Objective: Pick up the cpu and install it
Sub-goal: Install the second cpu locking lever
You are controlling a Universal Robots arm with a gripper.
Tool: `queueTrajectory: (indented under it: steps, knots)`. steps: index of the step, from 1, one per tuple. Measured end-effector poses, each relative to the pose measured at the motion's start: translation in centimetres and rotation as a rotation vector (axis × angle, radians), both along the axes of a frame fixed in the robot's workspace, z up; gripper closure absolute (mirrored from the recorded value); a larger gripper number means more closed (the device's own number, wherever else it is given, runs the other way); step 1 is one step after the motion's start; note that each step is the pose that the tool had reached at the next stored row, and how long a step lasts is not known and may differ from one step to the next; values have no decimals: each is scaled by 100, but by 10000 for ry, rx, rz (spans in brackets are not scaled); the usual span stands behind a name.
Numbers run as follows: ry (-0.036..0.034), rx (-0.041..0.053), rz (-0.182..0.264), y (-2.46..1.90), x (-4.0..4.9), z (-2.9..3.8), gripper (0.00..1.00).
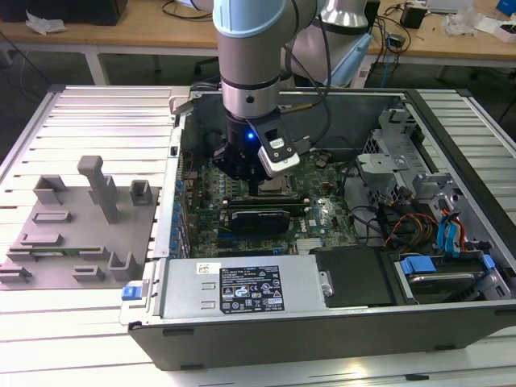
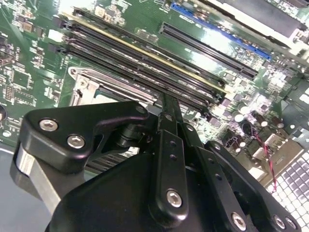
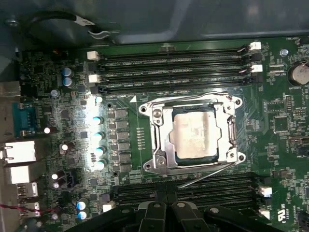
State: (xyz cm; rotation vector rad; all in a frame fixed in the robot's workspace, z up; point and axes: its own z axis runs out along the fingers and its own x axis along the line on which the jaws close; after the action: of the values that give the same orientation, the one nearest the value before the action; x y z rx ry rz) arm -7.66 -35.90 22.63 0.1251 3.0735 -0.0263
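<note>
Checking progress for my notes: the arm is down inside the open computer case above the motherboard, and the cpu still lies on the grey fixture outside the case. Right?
Not quite. The cpu already sits in the metal socket frame on the motherboard, as the first wrist view shows. The rest holds: the arm is down inside the open computer case above the board.

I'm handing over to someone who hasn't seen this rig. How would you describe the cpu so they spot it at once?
Find the green motherboard inside the open computer case, then the metal socket frame between its banks of long black memory slots. The cpu is the flat, silvery square lying inside that frame, the one plain pale plate among dark slots and small components.
</note>
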Motion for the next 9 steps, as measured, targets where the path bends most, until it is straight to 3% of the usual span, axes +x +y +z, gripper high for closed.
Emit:
queueTrajectory:
  steps: [3, 9]
  knots:
    - [-1, 5, 0, 0, -85, -12, 89]
    - [2, 26, 0, 0, -105, -35, 89]
